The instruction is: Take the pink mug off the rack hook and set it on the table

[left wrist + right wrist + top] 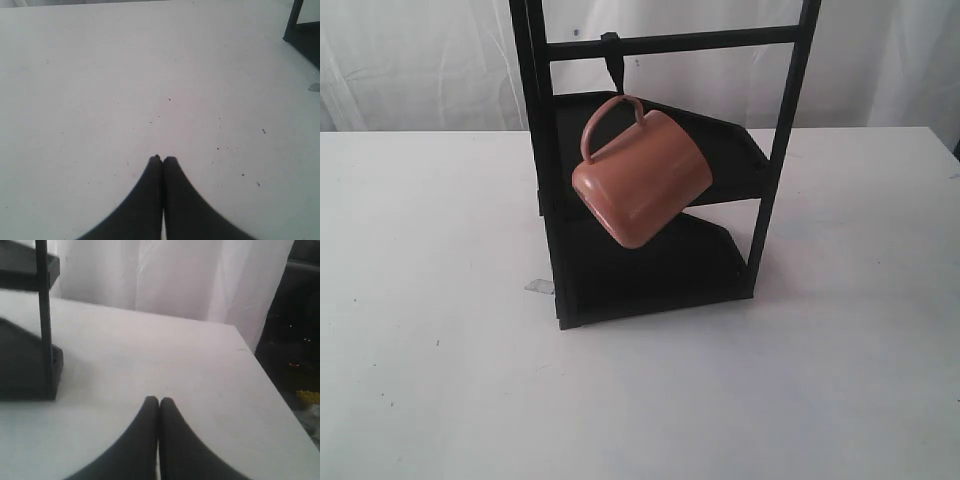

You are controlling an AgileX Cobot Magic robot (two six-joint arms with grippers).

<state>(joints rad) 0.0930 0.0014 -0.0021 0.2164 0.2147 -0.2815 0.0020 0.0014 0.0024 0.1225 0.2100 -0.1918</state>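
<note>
The pink mug (642, 178) hangs tilted by its thin loop handle from a hook (612, 58) on the top bar of the black rack (545, 170), in the middle of the exterior view. The white table (430, 330) spreads all around the rack. Neither gripper shows in the exterior view. My left gripper (163, 159) is shut with nothing in it, over bare speckled table (100, 90), with a rack corner (300, 30) far off. My right gripper (159, 400) is also shut and empty, above the table (200, 365) beside the rack's post (44, 315).
The rack has two black shelves (720, 150) behind and below the mug. A small grey scrap (539, 287) lies at the rack's left foot. White curtain (165, 275) hangs behind the table; the table's edge (272, 385) drops to a dark floor.
</note>
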